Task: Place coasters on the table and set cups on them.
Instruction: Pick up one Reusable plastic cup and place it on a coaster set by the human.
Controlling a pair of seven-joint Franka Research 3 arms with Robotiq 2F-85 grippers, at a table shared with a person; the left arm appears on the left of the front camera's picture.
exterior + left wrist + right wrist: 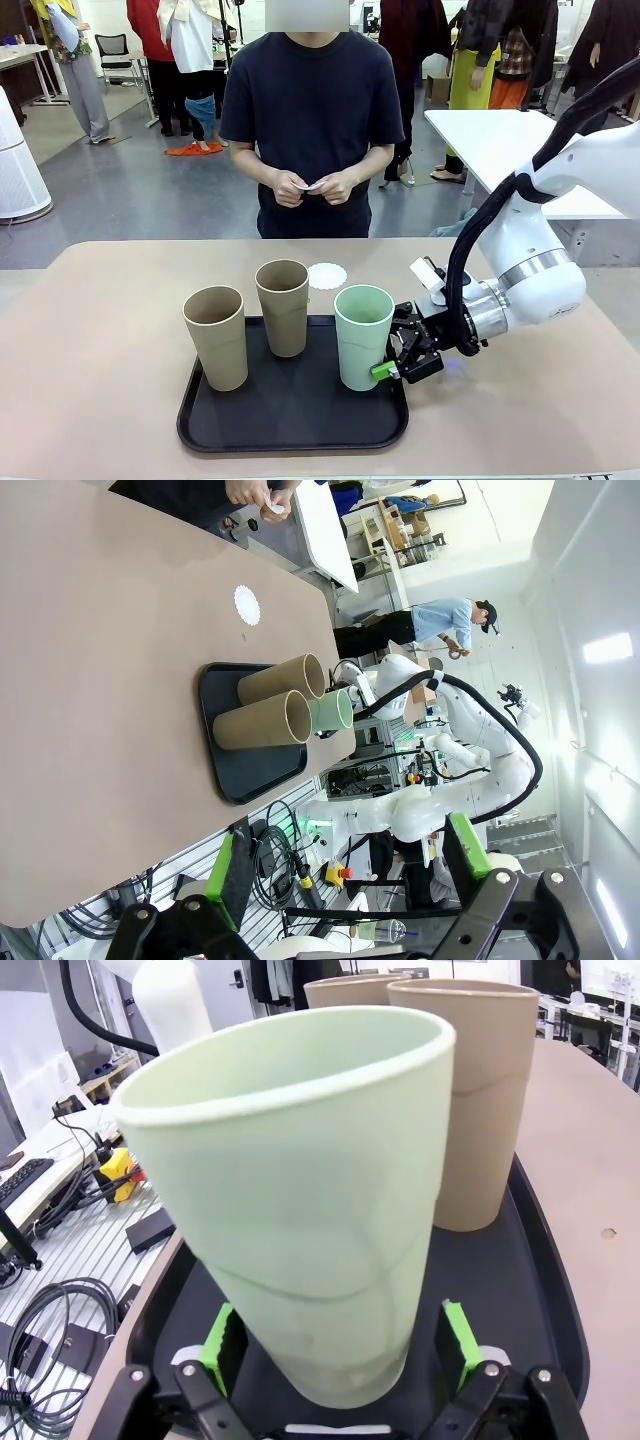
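Note:
Three cups stand upright on a black tray (290,425): two tan cups (216,337) (283,306) and a mint green cup (363,336). My right gripper (387,357) reaches in from the right, open, with its jaws on either side of the mint cup's lower part. In the right wrist view the mint cup (310,1200) stands between the green pads (222,1336) of my right gripper (338,1345). One white lacy coaster (327,275) lies on the beige table (100,330) behind the tray. My left gripper (345,880) hangs open, far from the tray (250,765).
A person in a dark shirt stands at the far side, both hands (312,186) holding one small white paper item at waist height. A white table (500,140) stands behind at the right. There is bare tabletop left and right of the tray.

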